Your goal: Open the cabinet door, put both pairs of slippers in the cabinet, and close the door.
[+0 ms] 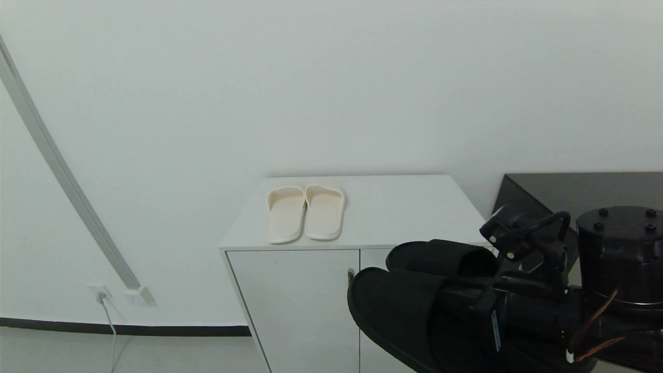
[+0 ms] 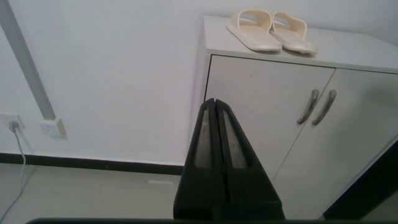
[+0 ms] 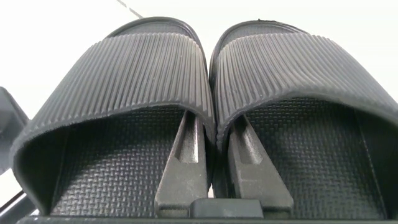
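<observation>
The right claw [image 3: 214, 127] grips the black slippers [image 1: 409, 305], a finger inside each, in front of the closed cabinet [image 1: 295, 300], while the cream slippers [image 1: 304, 212] lie side by side on its top and the left claw [image 2: 215, 109] hangs pinched together, holding nothing.

Left claw [image 2: 215, 107] closed tight, empty. Right claw [image 3: 216, 122] clamped on black slippers [image 3: 143, 68], inside straps.

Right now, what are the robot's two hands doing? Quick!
Left hand: closed, holding nothing.
Right hand: closed, pinching the pair of black slippers.
</observation>
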Robot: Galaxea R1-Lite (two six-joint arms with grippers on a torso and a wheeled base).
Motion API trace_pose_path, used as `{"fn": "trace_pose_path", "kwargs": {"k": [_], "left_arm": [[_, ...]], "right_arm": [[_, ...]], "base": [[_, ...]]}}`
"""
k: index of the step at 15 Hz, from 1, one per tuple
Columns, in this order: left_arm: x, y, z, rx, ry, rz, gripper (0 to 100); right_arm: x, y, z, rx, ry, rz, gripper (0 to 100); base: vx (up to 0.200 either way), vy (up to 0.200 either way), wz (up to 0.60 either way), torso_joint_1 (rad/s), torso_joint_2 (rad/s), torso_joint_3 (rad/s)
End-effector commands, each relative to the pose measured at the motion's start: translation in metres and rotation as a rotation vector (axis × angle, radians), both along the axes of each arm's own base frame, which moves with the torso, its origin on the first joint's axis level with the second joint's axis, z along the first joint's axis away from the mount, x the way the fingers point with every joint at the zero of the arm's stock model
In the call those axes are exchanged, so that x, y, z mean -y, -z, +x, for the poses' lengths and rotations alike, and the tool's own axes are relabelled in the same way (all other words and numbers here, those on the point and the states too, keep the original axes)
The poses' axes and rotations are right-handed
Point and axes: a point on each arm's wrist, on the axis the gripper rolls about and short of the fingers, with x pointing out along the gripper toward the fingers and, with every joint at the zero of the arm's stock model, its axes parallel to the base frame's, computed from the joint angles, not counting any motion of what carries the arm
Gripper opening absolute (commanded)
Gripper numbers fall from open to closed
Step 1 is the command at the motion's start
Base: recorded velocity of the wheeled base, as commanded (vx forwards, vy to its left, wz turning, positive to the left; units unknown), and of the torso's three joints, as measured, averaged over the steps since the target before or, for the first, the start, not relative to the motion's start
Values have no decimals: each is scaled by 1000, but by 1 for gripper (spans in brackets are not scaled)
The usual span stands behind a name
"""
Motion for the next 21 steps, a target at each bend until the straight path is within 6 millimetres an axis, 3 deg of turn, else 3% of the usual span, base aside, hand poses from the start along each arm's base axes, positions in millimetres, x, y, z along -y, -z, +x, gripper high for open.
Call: {"fn": "trace_pose_path", "kwargs": {"k": [1, 6, 11, 12, 21], "left_arm": [[0, 0, 0, -1, -1, 0, 0], [0, 0, 0, -1, -3, 0, 0], [0, 0, 0, -3, 2, 10, 0], [0, 0, 0, -3, 0, 10, 100], [0, 0, 0, -3, -3, 11, 100]], "right_arm": [[1, 4, -1, 0, 0, -2, 0], [2, 10, -3, 20, -15, -14, 0], [0, 10, -5, 21, -28, -10, 0], [0, 10, -6, 21, -33, -12, 0], [0, 11, -7, 17, -35, -15, 0]], "base": [[0, 0, 0, 0, 0, 0], [0, 0, 0, 0, 0, 0], [0, 0, 0, -177, 429, 240], [0, 0, 0, -222, 544, 305], [0, 0, 0, -201, 522, 319]]}}
